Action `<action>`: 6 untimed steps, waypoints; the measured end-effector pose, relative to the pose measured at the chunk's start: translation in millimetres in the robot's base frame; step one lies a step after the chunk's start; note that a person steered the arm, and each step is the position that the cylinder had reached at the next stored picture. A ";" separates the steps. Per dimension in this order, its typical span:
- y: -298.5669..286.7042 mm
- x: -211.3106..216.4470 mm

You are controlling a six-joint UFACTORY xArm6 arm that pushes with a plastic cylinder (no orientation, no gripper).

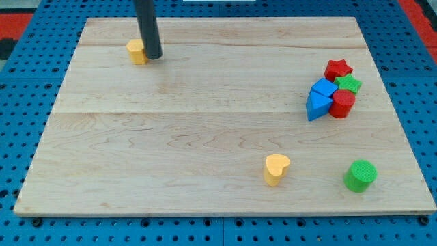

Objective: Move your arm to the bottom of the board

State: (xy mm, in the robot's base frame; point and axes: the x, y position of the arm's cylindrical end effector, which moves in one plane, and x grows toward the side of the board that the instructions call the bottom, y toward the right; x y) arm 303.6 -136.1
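- Board (171,137) is what the task turns on: a pale wooden panel lying flat on the blue pegboard counter (20,68), and its bottom edge runs along the view's bottom, well apart from where the arm now stands.
- End effector: a straight dark rod with no jaws at all, so there is nothing to stand apart or close together; it clamps on nothing and carries nothing.
- The rod's tip (153,57) rests on the board near the view's top left, upright, at sliding height.
- Just beside the tip, on the view's left, sits a small yellow block (136,51); the two look touching or very nearly so, though the rod hides the exact contact, and the block's shape is hexagonal.
- That closeness suits pushing, but the task asks only for arm travel, so the block likely should be left where it is.
- Outward, toward the view's bottom right of centre, a yellow heart block (276,168) stands alone, with a green cylinder (360,175) near it to the view's right.
- At the view's right edge a tight cluster huddles: a red star (337,69), a green star (348,83), a blue cube (323,88), a blue triangle (316,106) and a red cylinder (343,104), touching one another.
- Judged from this layout, a straight run downward from the tip would meet no block; the task seems barely begun.
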 end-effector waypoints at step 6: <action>-52.5 67.3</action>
State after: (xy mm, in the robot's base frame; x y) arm 370.9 -188.6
